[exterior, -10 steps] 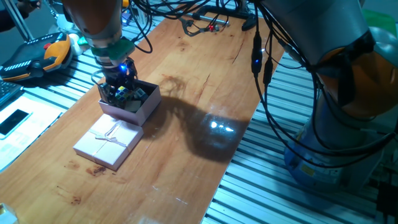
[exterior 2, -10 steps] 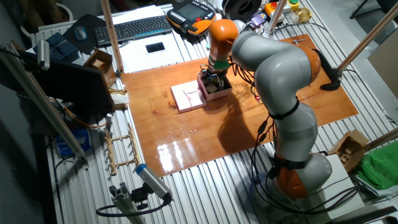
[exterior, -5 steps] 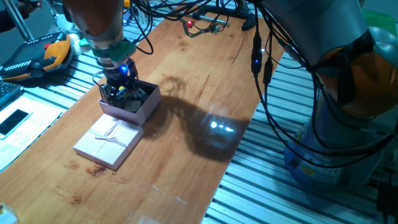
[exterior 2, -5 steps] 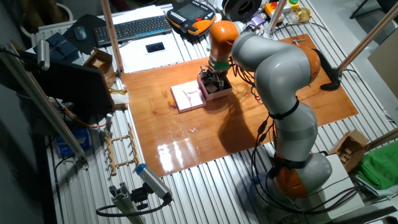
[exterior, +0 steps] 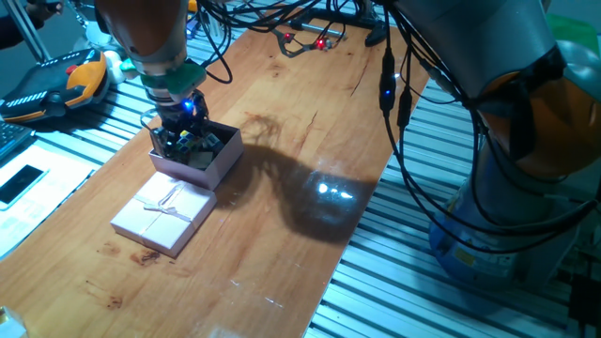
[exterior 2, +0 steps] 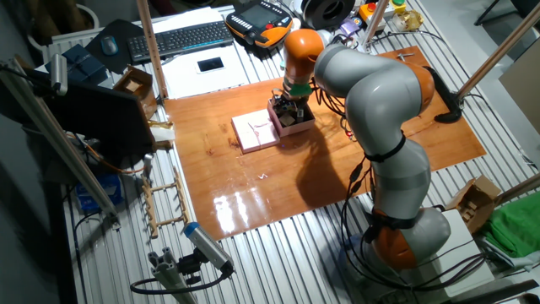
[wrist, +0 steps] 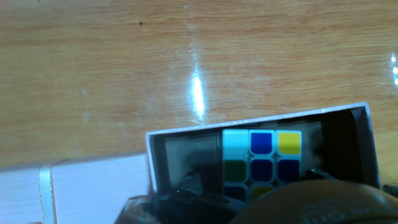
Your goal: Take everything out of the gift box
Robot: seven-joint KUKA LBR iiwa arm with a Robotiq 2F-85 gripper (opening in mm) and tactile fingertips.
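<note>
Wooden bench [exterior: 310, 122] amid cables, aluminium rails. Gift box [exterior: 200, 155] open near bench edge, lid [exterior: 163, 215] beside it. Hand [exterior: 181, 139] down inside box; finger state cannot be told. Puzzle cube [wrist: 261, 163] in box. No contents visible outside; judged early, all removal left.

no text, label, brand, number or sign can be read in any view.
</note>
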